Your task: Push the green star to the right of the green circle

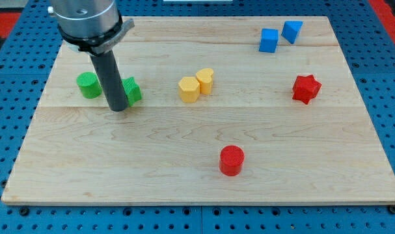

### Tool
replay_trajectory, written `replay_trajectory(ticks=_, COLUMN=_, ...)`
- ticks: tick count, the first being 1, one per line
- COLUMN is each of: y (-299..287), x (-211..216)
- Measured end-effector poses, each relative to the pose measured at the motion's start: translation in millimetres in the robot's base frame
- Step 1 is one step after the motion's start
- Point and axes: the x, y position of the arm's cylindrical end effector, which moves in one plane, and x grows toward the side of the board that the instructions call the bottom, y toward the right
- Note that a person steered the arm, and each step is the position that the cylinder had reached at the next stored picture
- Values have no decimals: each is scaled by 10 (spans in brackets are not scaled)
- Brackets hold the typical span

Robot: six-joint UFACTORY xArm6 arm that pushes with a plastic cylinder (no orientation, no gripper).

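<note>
The green circle [88, 85] sits on the wooden board [204, 175] at the view's left. The green star [133, 91] lies just to its right, partly hidden behind my rod. My tip [118, 108] rests on the board between the two green blocks, slightly below them, against the star's left side.
A yellow hexagon [189, 90] and a yellow heart-like block [205, 80] stand touching at the centre. Two blue blocks [269, 40] [292, 30] are at the top right. A red star [306, 88] is at the right, a red cylinder [231, 160] below centre.
</note>
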Motion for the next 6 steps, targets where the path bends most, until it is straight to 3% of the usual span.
replay_trajectory(ticks=1, y=426, x=42)
replay_trajectory(ticks=2, y=359, x=-229)
replay_trajectory(ticks=4, y=-215, x=-357)
replay_trajectory(ticks=6, y=400, x=-1447)
